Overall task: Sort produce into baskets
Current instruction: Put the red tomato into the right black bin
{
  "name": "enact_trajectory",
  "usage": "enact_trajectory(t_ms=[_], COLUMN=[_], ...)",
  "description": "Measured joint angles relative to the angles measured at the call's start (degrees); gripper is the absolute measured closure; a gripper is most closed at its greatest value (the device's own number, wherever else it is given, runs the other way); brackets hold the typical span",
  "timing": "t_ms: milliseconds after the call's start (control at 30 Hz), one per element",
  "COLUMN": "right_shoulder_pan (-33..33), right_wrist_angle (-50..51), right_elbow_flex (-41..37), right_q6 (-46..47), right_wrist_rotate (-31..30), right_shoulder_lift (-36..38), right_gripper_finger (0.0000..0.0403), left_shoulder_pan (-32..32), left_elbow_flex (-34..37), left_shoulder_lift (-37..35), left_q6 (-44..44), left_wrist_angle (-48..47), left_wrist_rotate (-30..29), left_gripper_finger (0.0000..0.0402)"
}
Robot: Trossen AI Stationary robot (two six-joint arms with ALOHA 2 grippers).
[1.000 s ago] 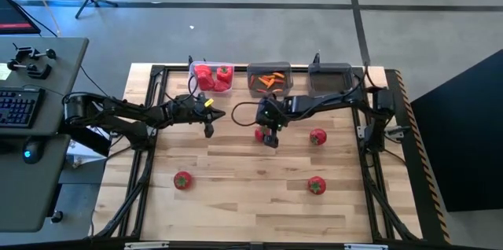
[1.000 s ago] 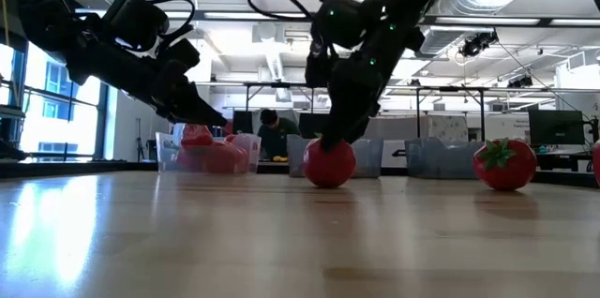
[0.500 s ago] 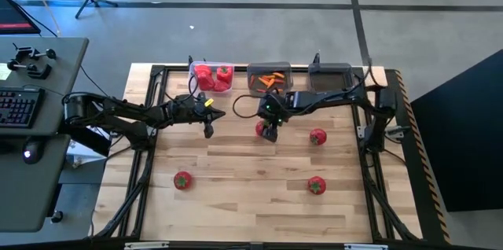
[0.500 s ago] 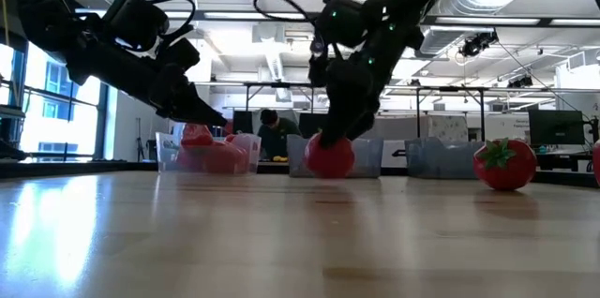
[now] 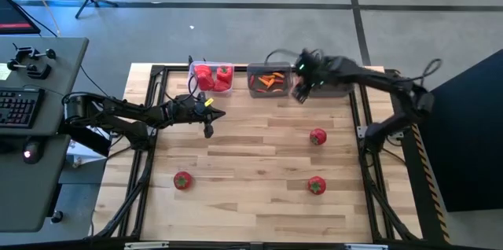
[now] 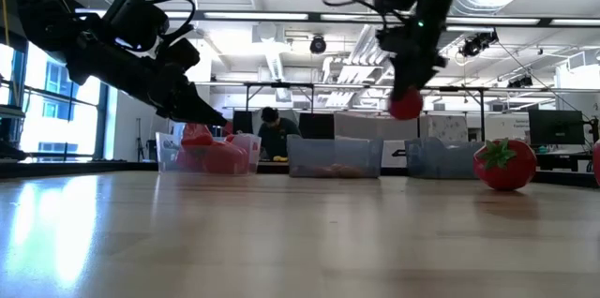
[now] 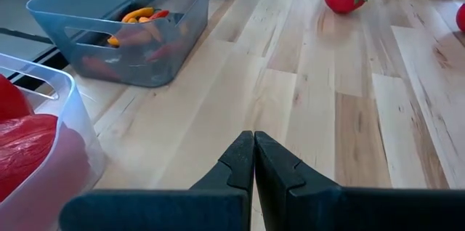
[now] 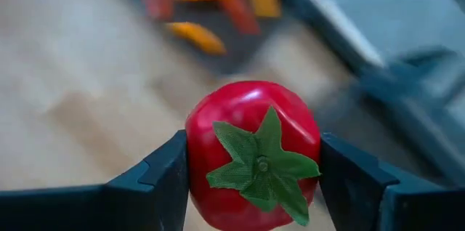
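The middle basket [image 5: 269, 80], dark grey w/ thin orange bits inside, is the landmark here. It sits at the far edge of the table [image 5: 259, 163].

The right gripper [image 5: 299, 90] is up in the air just to the right of the middle basket, between it and the right basket [image 5: 330, 79]. Its two fingers [image 8: 156, 180] squeeze a red tomato [image 8: 252, 155] from both sides; the green top faces the wrist cam. From above, the tomato is mostly hidden by the arm. In the low view it shows as a small red ball [image 6: 405, 105] hanging well above the baskets.

The left gripper [image 5: 207, 130] waits to the left of the middle basket, nearer the front, close to the clear basket [image 5: 211, 77]. Its fingers are pressed tight together w/ nothing between them [image 7: 253, 160].

The clear basket is left of the middle basket and holds red peppers [image 5: 212, 77]. How many is hard to tell; they lump together. In the left wrist view this basket is cut off at the edge.

What is in the right basket cannot be made out.

3 more tomatoes lie on the table in front of the middle basket: one near, off to the right [image 5: 317, 136], one farther front on the right [image 5: 316, 185], one farther front on the left [image 5: 182, 179].

A person [image 6: 273, 136] sits in the room behind, partly hidden by the baskets.
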State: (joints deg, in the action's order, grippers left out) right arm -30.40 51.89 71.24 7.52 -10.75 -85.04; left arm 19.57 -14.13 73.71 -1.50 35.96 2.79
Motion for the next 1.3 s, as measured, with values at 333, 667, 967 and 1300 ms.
enact_trajectory(t_ms=[333, 667, 967, 1300], right_shoulder_pan=[-17.8, -22.1, -23.0, -23.2], right_wrist_angle=[-0.9, -4.9, -6.8, -8.5], right_elbow_flex=[0.0, 0.0, 0.0, 0.0], right_q6=[-6.4, -8.0, -7.5, -7.8], right_wrist_rotate=[-0.6, 0.2, 0.2, -0.4], right_shoulder_lift=[-4.3, -13.1, -17.3, -18.1], right_gripper_finger=[0.0176, 0.0178, 0.0164, 0.0137], left_shoulder_pan=[0.0, 0.0, 0.0, 0.0], left_elbow_flex=[0.0, 0.0, 0.0, 0.0], left_shoulder_lift=[0.0, 0.0, 0.0, 0.0], left_q6=[0.8, 0.9, 1.0, 1.4], left_wrist_angle=[0.3, 0.1, 0.1, -0.1], left_wrist_rotate=[-0.3, -0.3, -0.4, -0.4], left_gripper_finger=[0.0401, 0.0402, 0.0402, 0.0402])
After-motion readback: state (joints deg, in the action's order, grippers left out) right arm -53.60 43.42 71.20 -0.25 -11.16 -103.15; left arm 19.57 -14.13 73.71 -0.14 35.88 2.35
